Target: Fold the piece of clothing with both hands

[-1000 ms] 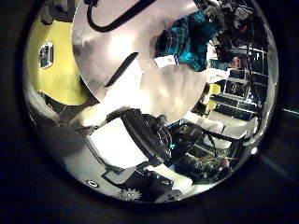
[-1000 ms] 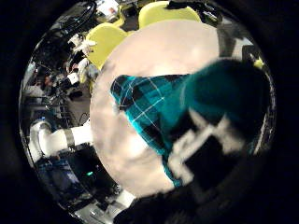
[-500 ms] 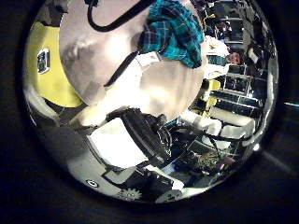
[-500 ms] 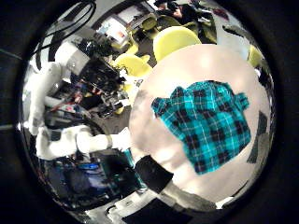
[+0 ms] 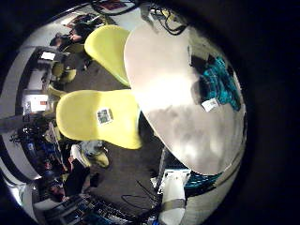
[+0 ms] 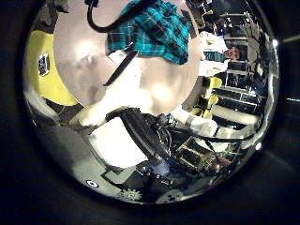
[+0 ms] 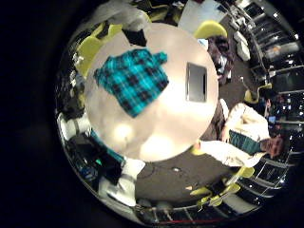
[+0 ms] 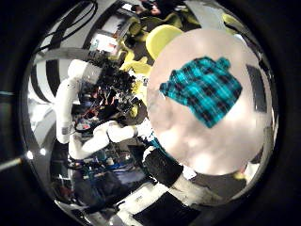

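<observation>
A checked shirt [image 7: 131, 78] lies spread flat on the round table [image 7: 176, 119], near its edge. No hand touches it. It shows small in the right thumb side palm view [image 8: 209, 88], so my right hand is high above it; one finger [image 8: 162, 166] reaches in straight. The shirt also shows in the left thumb side palm view [image 6: 155, 28] beyond my left hand's own fingers [image 6: 141, 136], which hold nothing. In the left little finger side palm view the shirt [image 5: 221, 75] sits at the table's far rim. Another arm and a hand [image 8: 105, 94] stand beside the table.
A dark flat rectangular thing [image 7: 197, 82] lies on the table beside the shirt; it also shows in the right thumb side palm view [image 8: 258, 89]. Chairs [image 5: 98, 117] stand around the table [image 5: 178, 103].
The right palm view has pulled far back from the shirt, which filled it a second ago beside the fingers. The shirt now lies spread and alone. The left view has swung more over it.
</observation>
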`<state>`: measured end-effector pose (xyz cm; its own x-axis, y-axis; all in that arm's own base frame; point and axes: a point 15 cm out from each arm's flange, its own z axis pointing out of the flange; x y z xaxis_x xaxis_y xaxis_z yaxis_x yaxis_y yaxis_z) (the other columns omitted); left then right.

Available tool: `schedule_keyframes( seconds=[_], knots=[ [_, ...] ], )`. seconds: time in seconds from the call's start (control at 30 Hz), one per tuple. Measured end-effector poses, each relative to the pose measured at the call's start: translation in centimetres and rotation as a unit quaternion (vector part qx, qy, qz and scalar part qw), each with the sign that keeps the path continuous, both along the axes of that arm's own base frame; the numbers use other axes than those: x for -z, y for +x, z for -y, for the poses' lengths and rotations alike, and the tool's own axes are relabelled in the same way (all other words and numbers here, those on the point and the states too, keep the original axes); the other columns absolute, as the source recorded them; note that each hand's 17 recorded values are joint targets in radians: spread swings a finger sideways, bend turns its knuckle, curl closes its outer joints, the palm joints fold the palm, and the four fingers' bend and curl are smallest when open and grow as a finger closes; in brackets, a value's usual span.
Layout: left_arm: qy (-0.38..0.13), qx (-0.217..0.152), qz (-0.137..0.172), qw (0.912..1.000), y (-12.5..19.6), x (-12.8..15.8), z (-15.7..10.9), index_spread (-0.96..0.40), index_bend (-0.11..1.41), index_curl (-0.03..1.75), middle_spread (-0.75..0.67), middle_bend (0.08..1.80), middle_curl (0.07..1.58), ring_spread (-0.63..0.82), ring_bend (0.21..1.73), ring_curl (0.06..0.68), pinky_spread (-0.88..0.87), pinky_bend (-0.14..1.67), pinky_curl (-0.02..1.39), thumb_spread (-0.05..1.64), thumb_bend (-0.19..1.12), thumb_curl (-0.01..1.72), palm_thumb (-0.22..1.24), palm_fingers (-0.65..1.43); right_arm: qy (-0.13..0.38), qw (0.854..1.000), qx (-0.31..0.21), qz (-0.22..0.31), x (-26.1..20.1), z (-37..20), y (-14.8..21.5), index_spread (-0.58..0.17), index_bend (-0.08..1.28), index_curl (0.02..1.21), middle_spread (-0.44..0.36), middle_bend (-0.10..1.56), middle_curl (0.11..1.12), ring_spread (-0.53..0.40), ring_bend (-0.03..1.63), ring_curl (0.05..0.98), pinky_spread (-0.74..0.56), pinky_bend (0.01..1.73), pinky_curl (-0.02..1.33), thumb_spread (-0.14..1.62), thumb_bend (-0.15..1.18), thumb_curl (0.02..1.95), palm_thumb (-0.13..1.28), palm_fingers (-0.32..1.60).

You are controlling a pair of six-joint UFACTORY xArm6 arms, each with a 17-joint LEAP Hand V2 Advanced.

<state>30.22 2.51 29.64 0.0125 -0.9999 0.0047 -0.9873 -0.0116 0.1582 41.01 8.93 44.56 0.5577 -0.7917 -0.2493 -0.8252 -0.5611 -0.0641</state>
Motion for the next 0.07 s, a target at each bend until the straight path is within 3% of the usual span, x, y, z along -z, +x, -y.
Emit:
schedule_keyframes(
  seconds=[0.07],
  knots=[
    [0.001, 0.005, -0.003, 1.0, -0.33, -0.3, 0.77, -0.38, 0.21, 0.69, -0.37, 0.32, 0.61, -0.26, 0.72, 0.277, -0.46, 0.51, 0.54, 1.27, -0.01, 0.24, 0.37, 0.6, -0.003, 1.0, 0.004, -0.01, 0.46, 0.48, -0.64, -0.376, 0.17, 0.29, -0.055, 0.29, 0.36, 0.173, 0.75, 0.285, 0.46, 0.66, 0.47, 1.18, -0.01, 0.31, 0.45, 0.1]
  ],
)
